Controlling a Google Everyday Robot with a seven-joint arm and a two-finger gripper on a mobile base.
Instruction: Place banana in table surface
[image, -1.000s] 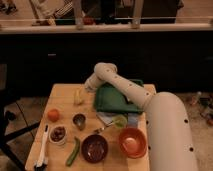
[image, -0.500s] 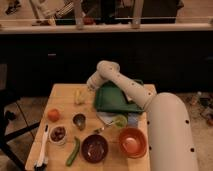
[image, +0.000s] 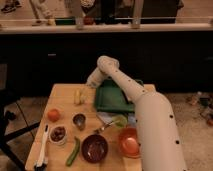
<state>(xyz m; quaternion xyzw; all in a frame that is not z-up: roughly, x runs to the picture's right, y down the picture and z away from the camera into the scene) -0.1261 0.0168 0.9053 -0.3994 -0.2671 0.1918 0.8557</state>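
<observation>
The small pale yellow banana (image: 78, 96) lies on the light tan wooden table surface (image: 62, 97), at the back, just left of the dark green tray. My gripper (image: 90, 82) hangs a little above and to the right of the banana, just left of the tray's back left corner, and is not touching it. My white arm reaches to it from the lower right, across the tray.
A dark green tray (image: 114, 99) lies at the back right. An orange fruit (image: 53, 115), a steel cup (image: 79, 120), a small filled bowl (image: 58, 134), a green cucumber-like vegetable (image: 73, 151), a dark bowl (image: 95, 147), an orange bowl (image: 129, 143) and a white brush (image: 41, 150) also lie on the table.
My arm and gripper have moved slightly right, away from the banana. The banana stays where it lay on the table.
</observation>
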